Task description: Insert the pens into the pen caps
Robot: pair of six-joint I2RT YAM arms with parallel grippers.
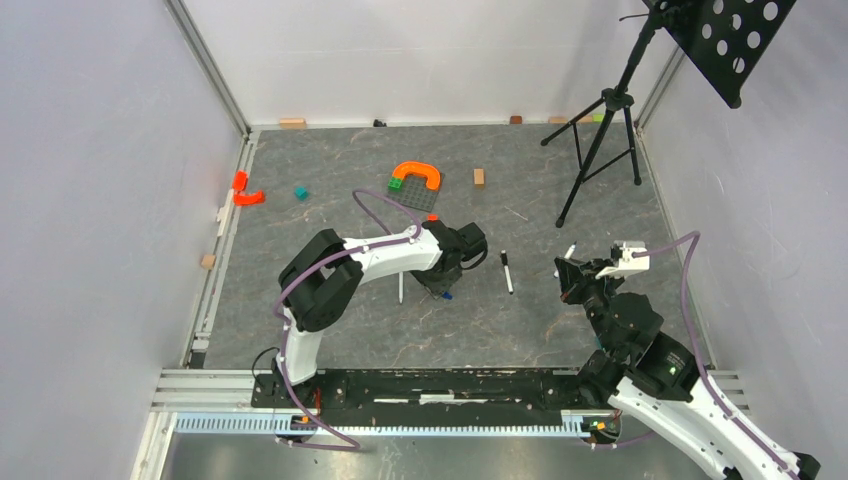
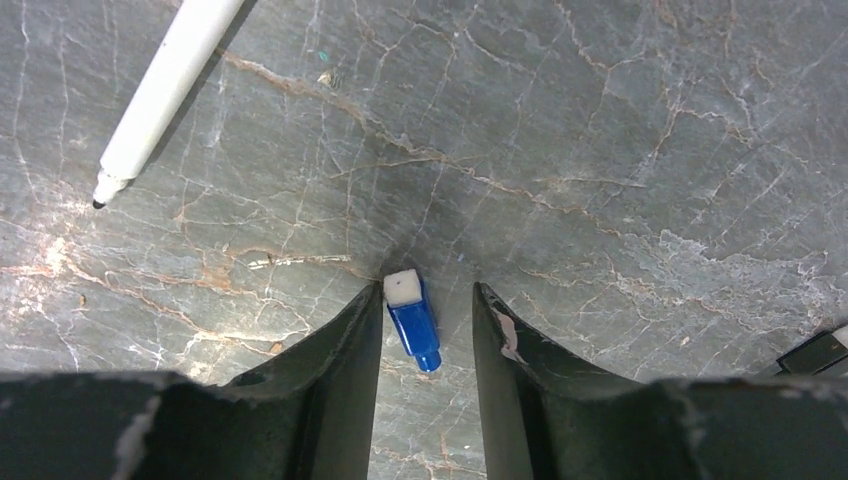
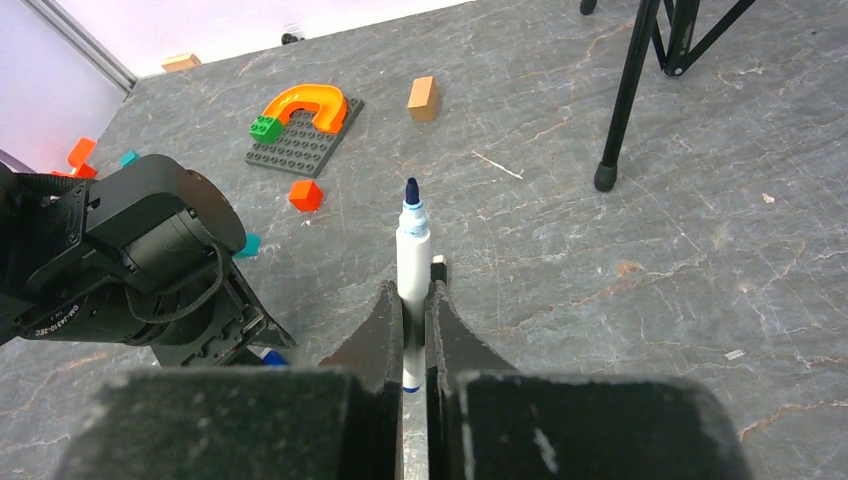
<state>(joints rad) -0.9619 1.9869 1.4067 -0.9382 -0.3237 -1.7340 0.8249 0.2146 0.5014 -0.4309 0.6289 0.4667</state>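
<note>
My left gripper (image 2: pixel 428 292) sits half open astride the blue cap (image 2: pixel 413 325), which lies lengthwise between the jaws and isn't pinched. My right gripper (image 3: pixel 414 288) is clamped on a pen (image 3: pixel 412 240).

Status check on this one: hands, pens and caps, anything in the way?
Left hand open, straddling blue cap on table. Right hand shut on pen, uncapped. Loose pen nearby, clear of cap.
</note>
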